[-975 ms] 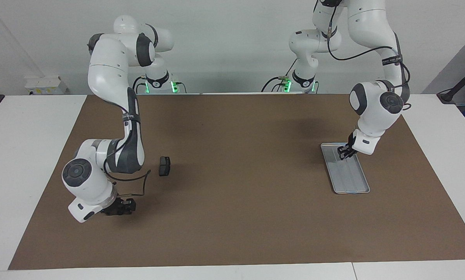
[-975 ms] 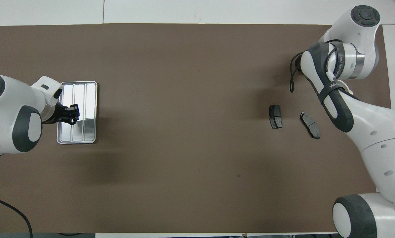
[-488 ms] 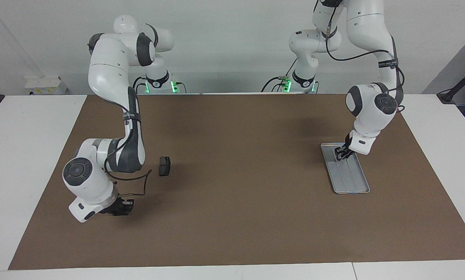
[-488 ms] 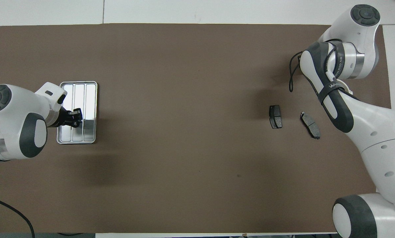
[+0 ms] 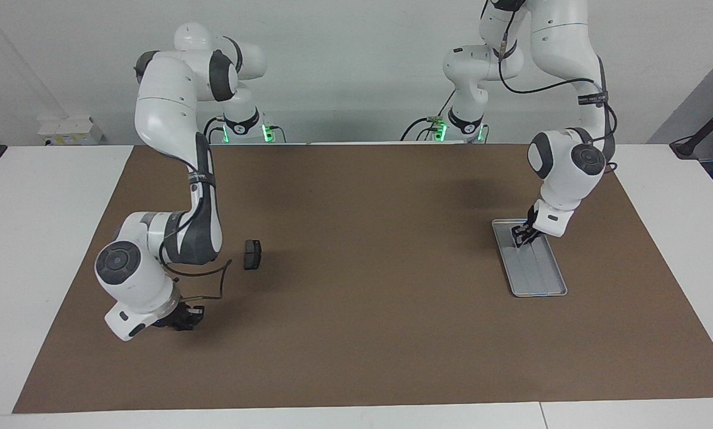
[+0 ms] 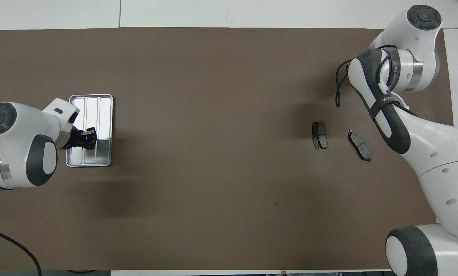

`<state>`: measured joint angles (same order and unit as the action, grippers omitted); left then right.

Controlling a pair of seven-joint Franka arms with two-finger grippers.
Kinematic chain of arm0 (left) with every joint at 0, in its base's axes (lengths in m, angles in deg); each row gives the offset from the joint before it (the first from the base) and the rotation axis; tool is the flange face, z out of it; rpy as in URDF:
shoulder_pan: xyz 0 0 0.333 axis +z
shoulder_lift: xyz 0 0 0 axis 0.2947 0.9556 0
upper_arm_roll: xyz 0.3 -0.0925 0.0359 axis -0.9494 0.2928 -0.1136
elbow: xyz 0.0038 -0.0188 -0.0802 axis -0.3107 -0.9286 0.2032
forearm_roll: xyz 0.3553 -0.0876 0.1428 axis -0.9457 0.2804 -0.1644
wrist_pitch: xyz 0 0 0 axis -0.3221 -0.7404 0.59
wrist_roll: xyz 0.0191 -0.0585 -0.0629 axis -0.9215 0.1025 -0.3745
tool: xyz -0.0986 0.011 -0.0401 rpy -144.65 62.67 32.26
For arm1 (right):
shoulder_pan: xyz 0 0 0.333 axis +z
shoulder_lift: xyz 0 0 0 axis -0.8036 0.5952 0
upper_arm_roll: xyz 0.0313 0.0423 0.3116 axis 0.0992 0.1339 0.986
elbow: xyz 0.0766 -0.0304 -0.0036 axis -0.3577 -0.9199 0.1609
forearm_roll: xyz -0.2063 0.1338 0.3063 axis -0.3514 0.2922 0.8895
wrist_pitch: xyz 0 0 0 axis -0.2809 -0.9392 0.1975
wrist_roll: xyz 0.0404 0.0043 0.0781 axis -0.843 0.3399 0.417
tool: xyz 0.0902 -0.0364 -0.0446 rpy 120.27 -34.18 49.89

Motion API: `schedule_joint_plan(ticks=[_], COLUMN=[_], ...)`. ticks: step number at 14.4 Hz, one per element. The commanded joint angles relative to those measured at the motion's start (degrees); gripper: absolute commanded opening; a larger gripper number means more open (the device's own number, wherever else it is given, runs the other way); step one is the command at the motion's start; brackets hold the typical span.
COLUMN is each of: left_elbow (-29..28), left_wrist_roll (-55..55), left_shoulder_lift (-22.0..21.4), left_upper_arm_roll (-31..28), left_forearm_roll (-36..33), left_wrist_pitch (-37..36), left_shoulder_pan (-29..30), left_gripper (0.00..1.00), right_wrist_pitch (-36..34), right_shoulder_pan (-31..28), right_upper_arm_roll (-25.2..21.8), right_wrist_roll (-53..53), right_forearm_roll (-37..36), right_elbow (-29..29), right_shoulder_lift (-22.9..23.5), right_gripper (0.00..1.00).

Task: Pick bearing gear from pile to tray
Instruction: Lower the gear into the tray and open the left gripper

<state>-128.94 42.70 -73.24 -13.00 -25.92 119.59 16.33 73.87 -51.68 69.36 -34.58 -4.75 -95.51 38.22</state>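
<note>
The silver tray [image 5: 540, 279] lies on the brown mat toward the left arm's end of the table, and it also shows in the overhead view [image 6: 93, 111]. My left gripper [image 5: 521, 234] is down in the tray's end nearer to the robots, shut on a small black ring, the bearing gear [image 6: 87, 141]. Two dark grey brake pads [image 6: 319, 135] [image 6: 360, 145] lie toward the right arm's end; one shows in the facing view [image 5: 252, 254]. My right gripper [image 5: 183, 319] hangs low over the mat, farther from the robots than the pads. The white bracket and the other rings are hidden.
A brown mat [image 5: 362, 268] covers most of the white table. The right arm's elbow and forearm [image 6: 386, 111] hang over the mat beside the brake pads. A loose black cable [image 5: 207, 280] dangles from the right wrist.
My left gripper has sunk lower into the tray. The right wrist and the pads have not moved.
</note>
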Motion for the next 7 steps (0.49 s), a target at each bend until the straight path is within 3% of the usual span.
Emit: schedule_joint_plan(ticks=[1, 2, 3, 4, 7], left_elbow=[-1.9, -1.9, -1.9, -1.9, -0.7], left_wrist_roll=[0.8, 0.9, 0.8, 0.8, 0.7], left_shoulder_lift=[-1.4, -1.4, -1.4, -1.4, -1.4], left_upper_arm_roll=[0.7, 0.7, 0.7, 0.7, 0.8], left_forearm_roll=[0.5, 0.5, 0.5, 0.5, 0.5], left_wrist_pitch=[1.6, 1.6, 1.7, 1.6, 1.0], left_shoulder_pan=[1.0, 1.0, 1.0, 1.0, 1.0], left_gripper=[0.04, 0.24, 0.58, 0.80, 0.86], right_wrist_pitch=[-1.9, -4.5, -7.0, -9.0, -15.3], right_shoulder_pan=[-0.7, -0.3, -0.2, -0.2, -0.1], right_upper_arm_roll=[0.7, 1.0, 2.0, 2.8, 3.2], right_wrist_roll=[1.6, 1.4, 1.2, 1.3, 1.4], right_forearm_roll=[-0.6, -0.3, -0.4, -0.2, -0.2], right_elbow=[0.2, 0.5, 0.6, 0.9, 1.0], right_shoulder_lift=[-0.9, -1.8, -3.4, -5.3, -10.2], right_gripper=[0.00, 0.00, 0.00, 0.00, 0.00])
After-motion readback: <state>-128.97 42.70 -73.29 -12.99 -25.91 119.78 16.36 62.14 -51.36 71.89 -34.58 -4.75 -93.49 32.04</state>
